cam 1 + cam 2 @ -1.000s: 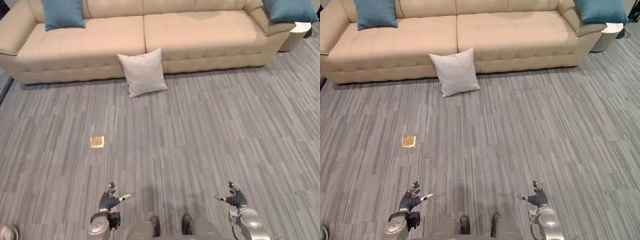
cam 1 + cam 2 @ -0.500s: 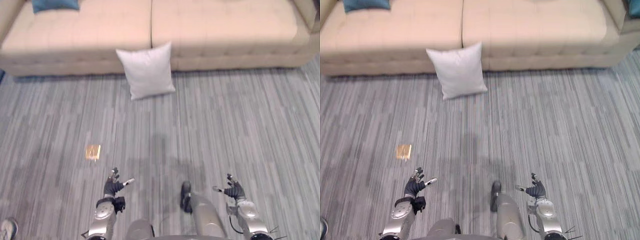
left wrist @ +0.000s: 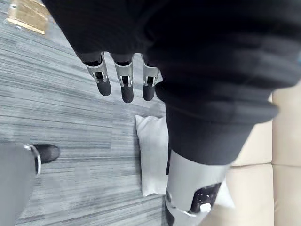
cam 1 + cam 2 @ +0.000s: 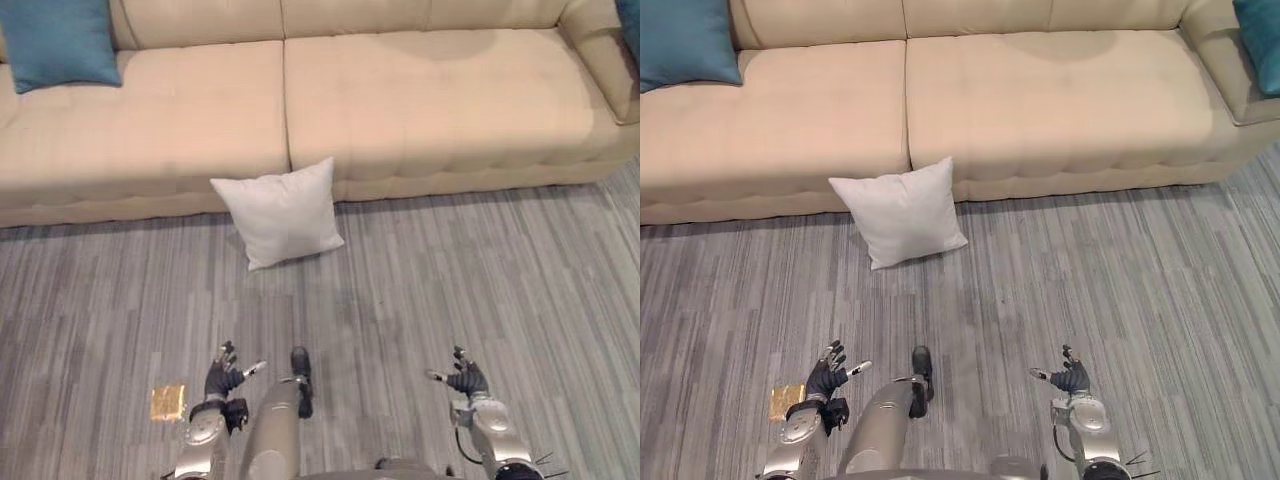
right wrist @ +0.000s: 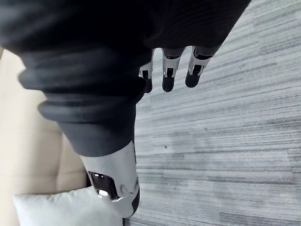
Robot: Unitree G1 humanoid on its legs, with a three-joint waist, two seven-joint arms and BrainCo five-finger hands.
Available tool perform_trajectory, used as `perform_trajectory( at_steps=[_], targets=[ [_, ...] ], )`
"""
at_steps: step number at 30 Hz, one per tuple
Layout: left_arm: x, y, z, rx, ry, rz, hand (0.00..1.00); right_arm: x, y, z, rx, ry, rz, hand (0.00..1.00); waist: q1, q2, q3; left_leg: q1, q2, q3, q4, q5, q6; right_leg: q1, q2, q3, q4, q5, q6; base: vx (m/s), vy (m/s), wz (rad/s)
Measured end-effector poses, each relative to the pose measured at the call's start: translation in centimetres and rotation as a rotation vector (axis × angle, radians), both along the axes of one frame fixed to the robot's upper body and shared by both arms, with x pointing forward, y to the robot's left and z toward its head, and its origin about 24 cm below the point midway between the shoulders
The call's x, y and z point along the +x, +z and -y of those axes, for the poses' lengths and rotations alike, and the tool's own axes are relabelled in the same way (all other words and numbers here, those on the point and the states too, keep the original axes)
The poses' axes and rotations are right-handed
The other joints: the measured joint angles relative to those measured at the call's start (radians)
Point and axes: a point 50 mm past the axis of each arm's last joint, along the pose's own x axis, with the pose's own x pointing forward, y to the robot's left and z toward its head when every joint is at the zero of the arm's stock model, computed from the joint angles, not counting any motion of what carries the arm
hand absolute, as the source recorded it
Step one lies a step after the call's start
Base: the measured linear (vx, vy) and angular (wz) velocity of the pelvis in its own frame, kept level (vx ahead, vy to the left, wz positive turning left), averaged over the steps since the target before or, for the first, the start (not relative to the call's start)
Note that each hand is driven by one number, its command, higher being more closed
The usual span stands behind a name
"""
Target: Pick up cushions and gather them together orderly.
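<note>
Leaning on the front of the sofa (image 4: 400, 100) is the white cushion (image 4: 279, 212), so that's where the task's thing is. It's down on the floor (image 4: 480, 280), right below the seam between the two seat sections, with its far edge touching the sofa base. It's a plump square pillow in plain matte fabric with pinched corners. Being square it doesn't really have a long axis, but it sits skewed: the top edge climbs toward the robot's right, and the highest corner reaches up over the front of the seat. Its broad face is turned up toward the head camera.

The sofa is a long beige one, looks like smooth leather or faux leather, with shallow tufted dimples on the seats and rounded arms. A teal cushion (image 4: 55, 40) stands against the backrest toward the robot's left end, in a soft, woven-looking fabric. A second teal cushion (image 4: 1262, 30) peeks in at the right arm. The floor is grey with fine streaky stripes, like low carpet planks.

The left robot hand (image 4: 222, 377) hangs low near the robot, well apart from the white cushion. It's released, fingers (image 3: 122, 84) straight in a row and thumb sticking out sideways. A small shiny gold patch (image 4: 167, 402) lies flat on the floor just beside it. The right robot hand (image 4: 464, 379) mirrors it on the other side, also released, fingers loosely spread.
</note>
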Motion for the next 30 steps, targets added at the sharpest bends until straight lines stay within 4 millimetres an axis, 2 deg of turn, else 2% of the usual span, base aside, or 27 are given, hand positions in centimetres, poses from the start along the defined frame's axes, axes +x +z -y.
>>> perform_trajectory(
  at_steps=[1, 2, 3, 5, 6, 7, 8, 9, 10, 11, 12, 13, 14, 15, 16, 19, 20, 21, 22, 23, 26, 30],
  targets=[
    [-0.3, -0.1, -0.2, 0.005, 0.0, -0.01, 0.0, -0.1, -0.1, -0.4, 0.001, 0.017, -0.007, 0.0, -0.006, 0.009, 0.001, 0.103, -0.001, -0.005, -0.051, -0.016, -0.001, -0.063, 0.006, -0.042, 0.05, -0.045, -0.061, 0.46, 0.09, -0.02],
    [-0.4, -0.1, -0.2, 0.007, 0.001, -0.012, 0.0, -0.2, -0.2, -0.6, 0.001, 0.028, -0.01, 0.0, -0.011, 0.015, -0.001, 0.146, 0.0, -0.008, -0.083, -0.016, -0.001, -0.094, 0.011, -0.065, 0.036, -0.066, -0.066, 0.57, 0.078, 0.15],
    [-0.3, 0.0, -0.3, 0.011, -0.002, -0.008, 0.0, -0.1, -0.2, -0.8, -0.008, 0.051, -0.009, 0.0, -0.027, 0.023, -0.002, 0.215, 0.004, -0.024, -0.134, -0.016, -0.002, -0.157, 0.033, -0.116, -0.043, -0.099, -0.078, 0.57, 0.024, 0.39],
    [0.2, 0.0, -0.4, 0.017, -0.015, -0.004, 0.0, 0.0, -0.1, -0.9, -0.014, 0.06, -0.008, 0.0, -0.054, 0.028, 0.001, 0.279, 0.018, -0.04, -0.173, -0.015, -0.003, -0.218, 0.077, -0.164, -0.306, -0.109, -0.088, 0.61, -0.038, 0.64],
    [0.4, 0.1, -0.4, 0.018, -0.018, -0.003, 0.0, -0.1, -0.1, -0.8, -0.014, 0.057, -0.009, 0.0, -0.058, 0.023, -0.002, 0.301, 0.019, -0.043, -0.187, -0.017, -0.012, -0.227, 0.1, -0.177, -0.492, -0.076, -0.073, 0.55, -0.086, 0.77],
    [0.6, 0.1, -0.4, 0.024, -0.028, -0.001, 0.0, -1.1, -0.5, -0.7, -0.014, 0.049, -0.035, 0.0, -0.06, 0.004, -0.01, 0.333, 0.011, -0.052, -0.198, -0.034, -0.064, -0.222, 0.131, -0.172, -0.737, 0.051, -0.087, 0.56, -0.115, 0.93],
    [0.6, 0.0, -0.3, 0.023, -0.031, -0.008, 0.0, -2.5, -1.0, -0.4, -0.016, 0.039, -0.072, 0.0, -0.062, -0.012, -0.021, 0.356, 0.005, -0.082, -0.179, -0.064, -0.114, -0.221, 0.139, -0.149, -0.783, 0.215, -0.174, 0.57, -0.141, 0.68],
    [0.6, -0.2, 0.3, 0.008, -0.03, -0.015, 0.0, -2.7, -1.1, 0.1, -0.025, 0.031, -0.088, 0.0, -0.054, 0.017, -0.029, 0.358, 0.033, -0.094, -0.158, -0.075, -0.133, -0.222, 0.151, -0.169, -0.748, 0.205, -0.172, 0.58, -0.147, 0.45],
    [0.4, -0.3, 0.3, 0.011, -0.036, -0.021, 0.0, -2.7, -1.1, 0.0, -0.017, 0.017, -0.08, 0.0, -0.052, 0.018, -0.038, 0.325, 0.059, -0.094, -0.056, -0.052, -0.173, -0.2, 0.153, -0.186, -0.749, 0.158, -0.179, 0.69, -0.229, 0.19],
    [0.4, -0.5, 0.7, 0.002, -0.035, -0.023, 0.0, -2.3, -0.7, 0.0, -0.02, 0.018, -0.053, 0.0, -0.055, 0.029, -0.031, 0.261, 0.091, -0.09, 0.132, -0.017, -0.224, -0.148, 0.166, -0.203, -0.766, 0.128, -0.189, 0.67, -0.215, 0.31],
    [0.3, -0.6, 1.0, -0.011, -0.026, -0.022, 0.0, -2.1, -0.5, -0.1, -0.02, 0.02, -0.038, 0.0, -0.053, 0.037, -0.027, 0.196, 0.137, -0.084, 0.289, -0.002, -0.241, -0.097, 0.182, -0.208, -0.787, 0.111, -0.195, 0.52, -0.193, 0.18],
    [0.2, -0.7, 1.1, -0.017, -0.025, -0.025, 0.0, -2.0, -0.4, -0.2, -0.016, 0.02, -0.033, 0.0, -0.048, 0.038, -0.026, 0.17, 0.166, -0.07, 0.381, -0.006, -0.244, -0.063, 0.191, -0.209, -0.803, 0.103, -0.202, 0.36, -0.092, -0.06],
    [0.0, -0.8, 1.3, -0.023, -0.026, -0.034, 0.0, -1.8, -0.3, -0.6, -0.007, 0.018, -0.02, 0.0, -0.039, 0.034, -0.028, 0.134, 0.219, -0.018, 0.47, -0.019, -0.222, 0.004, 0.205, -0.207, -0.842, 0.096, -0.21, 0.42, -0.097, -0.18],
    [-0.1, -0.9, 1.6, -0.031, -0.025, -0.036, 0.0, -1.5, -0.1, -0.7, -0.001, 0.008, 0.001, 0.0, -0.032, 0.023, -0.032, 0.105, 0.246, 0.031, 0.458, -0.036, -0.194, 0.051, 0.2, -0.201, -0.882, 0.096, -0.21, 0.4, -0.084, -0.15],
    [0.0, -1.0, 1.7, -0.035, -0.025, -0.035, 0.0, -1.4, 0.1, -0.5, -0.002, 0.0, 0.012, 0.0, -0.03, 0.02, -0.032, 0.091, 0.254, 0.046, 0.429, -0.042, -0.183, 0.069, 0.196, -0.197, -0.897, 0.096, -0.21, 0.35, -0.045, -0.2],
    [-0.3, -1.3, 1.8, -0.04, -0.022, -0.054, 0.0, -1.4, 0.2, 0.2, -0.014, -0.035, 0.014, 0.0, -0.026, 0.024, -0.033, 0.041, 0.261, 0.048, 0.173, -0.039, -0.185, 0.096, 0.172, -0.165, -0.919, 0.081, -0.185, 0.25, 0.056, -0.29],
    [-0.5, -1.5, 1.9, -0.043, -0.022, -0.069, 0.0, -1.9, -0.1, 0.6, -0.022, -0.055, -0.006, 0.0, -0.027, 0.026, -0.033, 0.041, 0.243, 0.021, 0.046, -0.022, -0.197, 0.097, 0.157, -0.153, -0.909, 0.067, -0.162, 0.24, 0.206, -0.17],
    [-0.8, -1.8, 2.0, -0.048, -0.02, -0.085, 0.0, -2.4, -0.4, 1.0, -0.033, -0.066, -0.031, 0.0, -0.028, 0.04, -0.039, 0.048, 0.226, -0.013, -0.076, 0.055, -0.21, 0.096, 0.152, -0.145, -0.895, 0.05, -0.135, 0.23, 0.24, -0.18],
    [-0.9, -1.9, 2.1, -0.052, -0.019, -0.091, 0.0, -2.6, -0.4, 1.4, -0.043, -0.067, -0.037, 0.0, -0.029, 0.056, -0.043, 0.05, 0.227, -0.031, -0.119, 0.126, -0.212, 0.096, 0.156, -0.145, -0.887, 0.041, -0.12, 0.21, 0.31, -0.21],
    [-1.4, -2.3, 2.1, -0.055, -0.013, -0.113, 0.0, -3.1, -0.5, 1.9, -0.057, -0.069, -0.056, 0.0, -0.029, 0.084, -0.042, 0.063, 0.231, -0.049, -0.142, 0.189, -0.213, 0.097, 0.165, -0.134, -0.874, 0.023, -0.094, 0.13, 0.22, -0.09],
    [-1.4, -2.0, 0.6, -0.012, -0.012, -0.12, 0.0, -3.5, -0.9, 1.3, -0.042, -0.064, -0.071, 0.0, -0.034, 0.038, -0.05, 0.099, 0.153, -0.028, -0.212, 0.186, -0.201, 0.091, 0.091, -0.123, -0.866, 0.008, -0.056, 0.12, 0.196, 0.03],
    [-1.2, -1.5, -1.2, 0.041, 0.006, -0.115, 0.0, -2.0, -0.4, 1.0, -0.047, -0.046, -0.038, 0.0, -0.038, 0.038, -0.038, 0.083, 0.114, -0.018, -0.213, 0.174, -0.175, 0.07, 0.053, -0.116, -0.868, 0.011, -0.031, 0.05, 0.13, 0.01]
  ],
)
